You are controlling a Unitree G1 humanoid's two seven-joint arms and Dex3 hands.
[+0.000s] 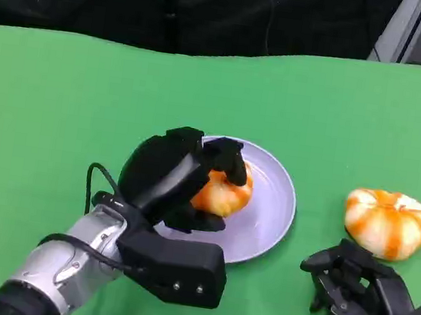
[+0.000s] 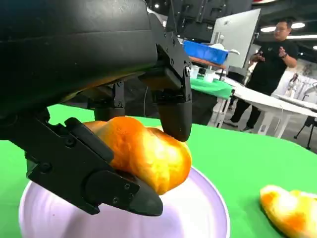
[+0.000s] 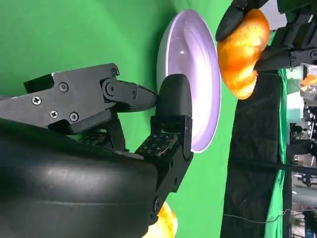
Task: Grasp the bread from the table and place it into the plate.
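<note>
My left hand grips an orange-and-white bread roll just over the pale lilac plate in the middle of the green table. The left wrist view shows the roll pinched between black fingers above the plate. In the right wrist view the roll hangs a little off the plate, still held by fingertips. A second roll lies on the table at the right. My right hand rests in front of that roll with fingertips nearly together, holding nothing.
The green table ends at a black curtain along the back. Beyond it, in the left wrist view, stand white tables, a blue bin and a person.
</note>
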